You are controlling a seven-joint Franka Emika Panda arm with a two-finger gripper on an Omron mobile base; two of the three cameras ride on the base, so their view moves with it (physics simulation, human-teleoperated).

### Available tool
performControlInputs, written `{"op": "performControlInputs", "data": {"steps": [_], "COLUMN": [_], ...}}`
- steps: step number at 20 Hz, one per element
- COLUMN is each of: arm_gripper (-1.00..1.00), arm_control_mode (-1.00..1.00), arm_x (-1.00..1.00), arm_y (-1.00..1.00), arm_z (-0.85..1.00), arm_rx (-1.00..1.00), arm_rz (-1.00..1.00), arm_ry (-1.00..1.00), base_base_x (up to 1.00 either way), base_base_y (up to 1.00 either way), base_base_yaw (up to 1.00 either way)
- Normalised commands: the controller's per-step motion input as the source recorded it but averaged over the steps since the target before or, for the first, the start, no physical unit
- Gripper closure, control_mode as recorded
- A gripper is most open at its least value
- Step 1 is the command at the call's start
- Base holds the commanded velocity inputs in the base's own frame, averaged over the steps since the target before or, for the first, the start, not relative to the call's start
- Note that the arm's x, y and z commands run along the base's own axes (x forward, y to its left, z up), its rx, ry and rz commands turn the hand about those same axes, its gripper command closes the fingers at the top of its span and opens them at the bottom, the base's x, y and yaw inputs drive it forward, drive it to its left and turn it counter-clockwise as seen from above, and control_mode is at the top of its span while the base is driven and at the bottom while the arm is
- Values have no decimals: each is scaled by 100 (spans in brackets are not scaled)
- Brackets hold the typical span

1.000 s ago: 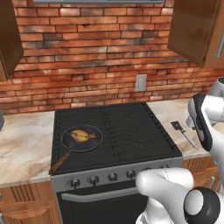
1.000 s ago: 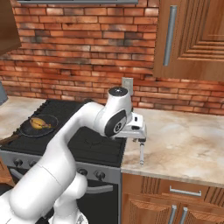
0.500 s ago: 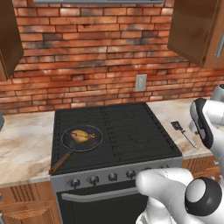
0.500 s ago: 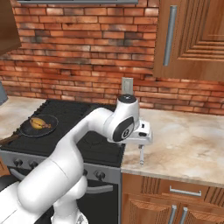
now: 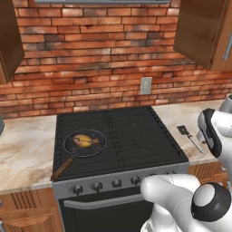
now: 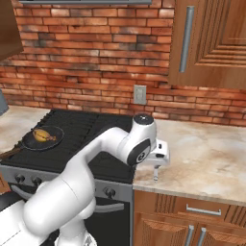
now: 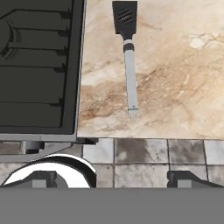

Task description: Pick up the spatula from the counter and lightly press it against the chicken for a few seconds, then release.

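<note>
The left base view takes in the chicken (image 5: 84, 140) in its pan (image 5: 72, 147) at the stove's (image 5: 136, 131) front left. The hand view brings the spatula (image 7: 127, 57) close: flat on the worktop (image 7: 183, 87) just right of the stove, blade rearward, handle end near the front edge, bare marble further right. The fingers (image 7: 183, 178) hang spread and empty, clear of the handle, which lines up between them.

Spatula (image 7: 130, 65) flat on marble ctr (image 7: 183, 87)

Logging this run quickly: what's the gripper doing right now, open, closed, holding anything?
Gripper: open, holding nothing; the spatula lies on the counter.
</note>
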Motion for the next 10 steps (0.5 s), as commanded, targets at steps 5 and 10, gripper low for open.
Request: {"op": "performControlInputs", "data": {"steps": [5, 10], "arm_gripper": [-100, -100], "arm_control_mode": [-100, -100], "arm_x": [9, 26], "arm_y": [-2, 0], "arm_z": [-20, -10], "arm_rx": [0, 0], "arm_rz": [0, 0], "arm_ry": [-5, 0], "base_base_x": [0, 0], "base_base_y": [0, 0], "base_base_yaw": [0, 0]}}
